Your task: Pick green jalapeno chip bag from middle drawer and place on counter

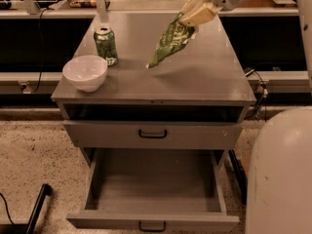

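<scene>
- My pincer [192, 17] is above the far right part of the counter, clamped on the top edge of the crinkly flat green jalapeno chip bag [170, 42].
- The bag hangs slanting down to the left from my grip, over the middle of the smooth matte grey counter [204, 79]. I cannot tell whether its lowest corner touches the surface.
- A green soda can [105, 44] stands upright at the counter's left side, well apart from the bag.
- A round white bowl [85, 72] sits just in front of the can, near the left front corner.
- Below, the wide grey metal drawer [153, 191] is pulled out and holds nothing.
- Above it, a grey drawer front with a black bar handle [152, 134] is shut.
</scene>
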`<control>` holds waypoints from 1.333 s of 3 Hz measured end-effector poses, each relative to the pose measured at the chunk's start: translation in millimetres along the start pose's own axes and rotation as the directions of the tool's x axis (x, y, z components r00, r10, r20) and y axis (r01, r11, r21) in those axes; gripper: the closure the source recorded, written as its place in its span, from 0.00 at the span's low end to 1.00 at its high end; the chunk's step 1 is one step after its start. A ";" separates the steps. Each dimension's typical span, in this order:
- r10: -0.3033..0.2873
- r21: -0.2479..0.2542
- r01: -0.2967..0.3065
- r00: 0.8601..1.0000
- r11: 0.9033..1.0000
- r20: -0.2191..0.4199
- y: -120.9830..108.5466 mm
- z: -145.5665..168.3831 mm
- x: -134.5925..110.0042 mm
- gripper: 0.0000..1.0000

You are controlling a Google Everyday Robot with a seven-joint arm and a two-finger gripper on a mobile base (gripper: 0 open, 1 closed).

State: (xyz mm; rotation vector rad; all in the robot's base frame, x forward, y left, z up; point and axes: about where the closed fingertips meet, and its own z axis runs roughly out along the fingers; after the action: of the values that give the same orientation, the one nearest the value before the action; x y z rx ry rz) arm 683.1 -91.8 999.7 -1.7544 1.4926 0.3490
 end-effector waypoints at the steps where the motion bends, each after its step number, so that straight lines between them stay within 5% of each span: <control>1: 0.096 0.067 -0.102 0.992 0.993 0.083 -22.8 10.2 7.4 1.00; 3: 0.272 0.185 -0.313 0.938 0.932 0.215 -66.3 35.7 20.1 1.00; 4: 0.290 0.262 -0.367 0.913 0.893 0.288 -80.8 34.9 30.1 1.00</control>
State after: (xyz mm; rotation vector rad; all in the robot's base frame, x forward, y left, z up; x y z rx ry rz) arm 775.3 -88.7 988.3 -1.1630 1.5693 0.4556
